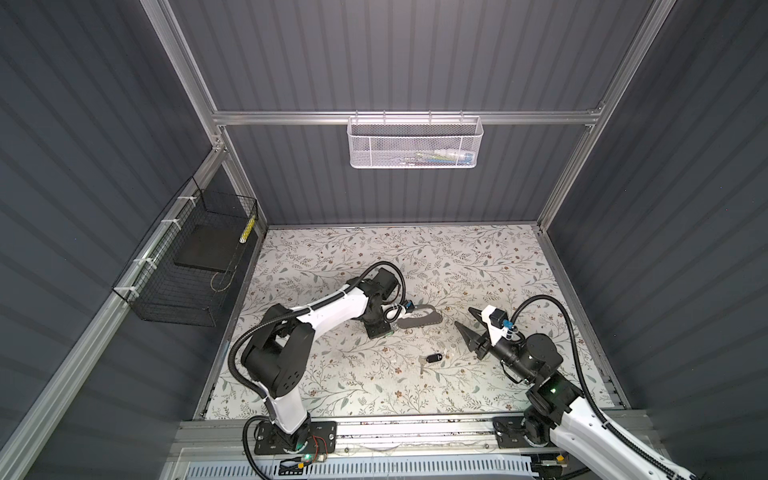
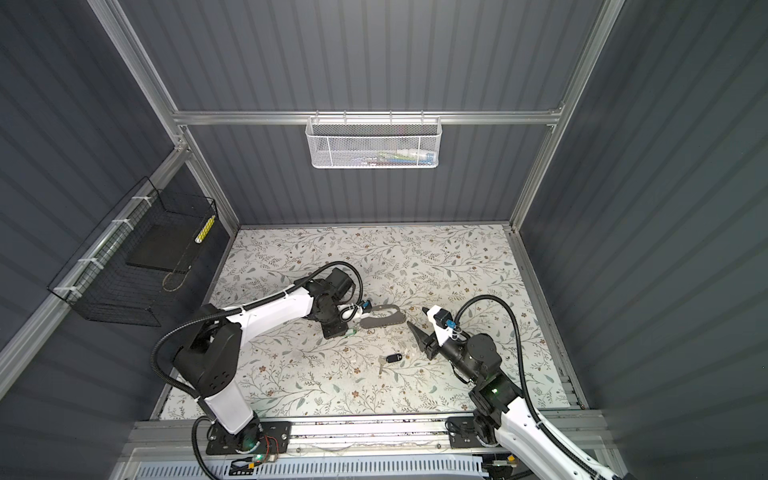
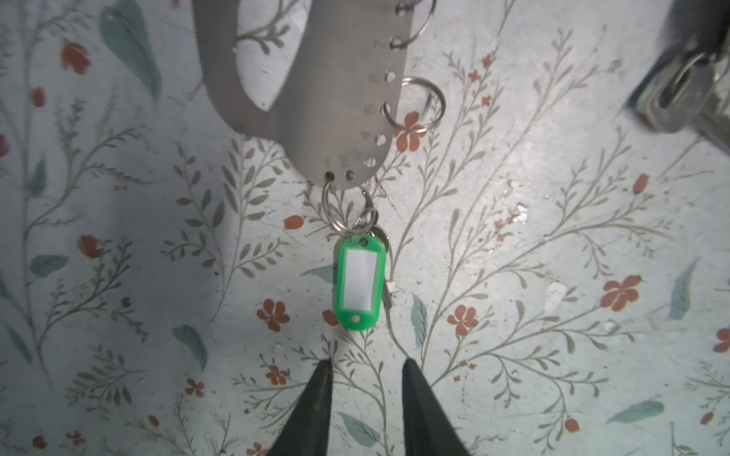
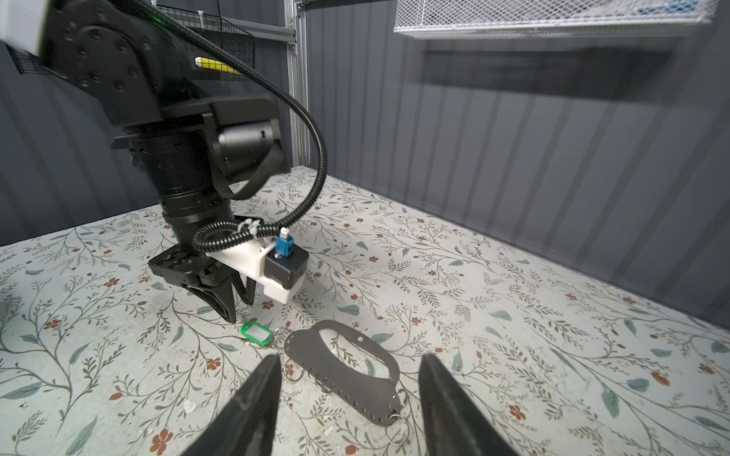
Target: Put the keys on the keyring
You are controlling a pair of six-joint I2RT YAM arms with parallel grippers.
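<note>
The keyring [image 1: 419, 318] [image 2: 382, 318] is a flat dark grey plate lying on the flowered table, with small metal rings along one edge [image 4: 347, 371]. The green-tagged key [image 3: 358, 284] [image 4: 256, 332] lies at the plate's narrow end, its ring linked to a ring in the end hole [image 3: 335, 98]. My left gripper [image 3: 365, 363] [image 4: 239, 310] stands open just short of the green tag, with nothing between its fingers. The black-tagged key [image 1: 432, 358] [image 2: 392, 358] lies loose nearer the front. My right gripper [image 1: 462, 316] [image 4: 350, 357] hovers open, right of the plate.
A white mesh basket [image 1: 415, 143] hangs on the back wall. A black wire basket [image 1: 187, 266] is fixed to the left wall. The arm bases sit on the front rail [image 1: 415, 432]. The left arm's elbow [image 1: 274, 353] stands over the table's left side.
</note>
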